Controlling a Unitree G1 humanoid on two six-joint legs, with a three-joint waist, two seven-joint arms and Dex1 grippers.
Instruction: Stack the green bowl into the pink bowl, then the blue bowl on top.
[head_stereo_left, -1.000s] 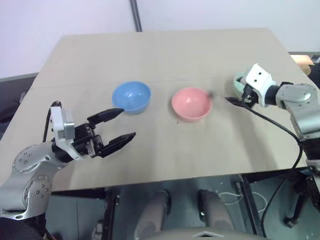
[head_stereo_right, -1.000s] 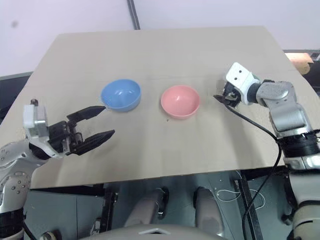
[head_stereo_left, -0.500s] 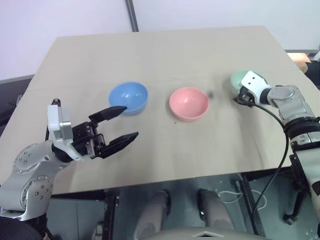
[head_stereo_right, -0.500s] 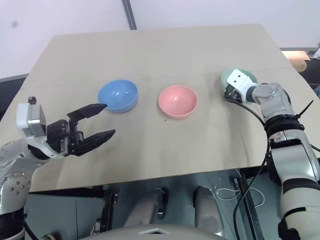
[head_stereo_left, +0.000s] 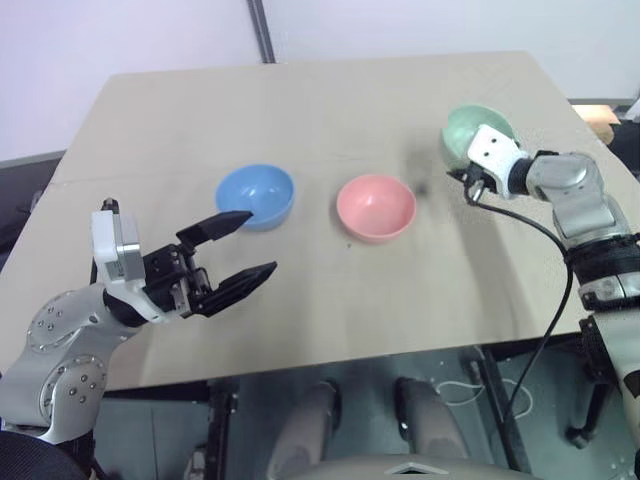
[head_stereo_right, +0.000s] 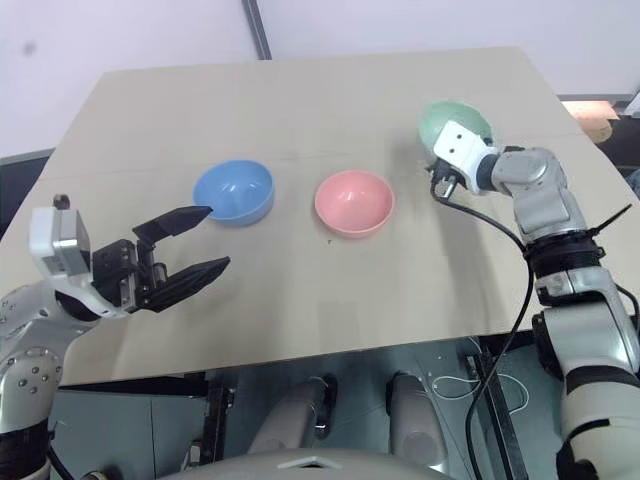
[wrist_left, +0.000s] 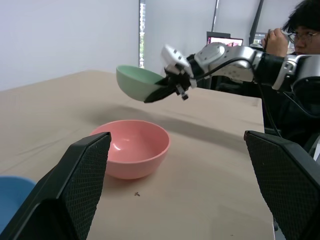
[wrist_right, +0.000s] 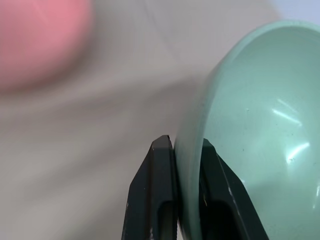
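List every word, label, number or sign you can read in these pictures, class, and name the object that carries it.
No readable text anywhere.
The green bowl, pink bowl and blue bowl are plain, and so is the table.
A monitor in the background of the left wrist view glows, but whatever it shows is too small to read.

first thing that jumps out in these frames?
The green bowl in the air, tilted, its rim pinched in the right claw over the table's right side. Below it to the left the pink bowl and blue bowl sit on the table; the left claw hangs open nearby.
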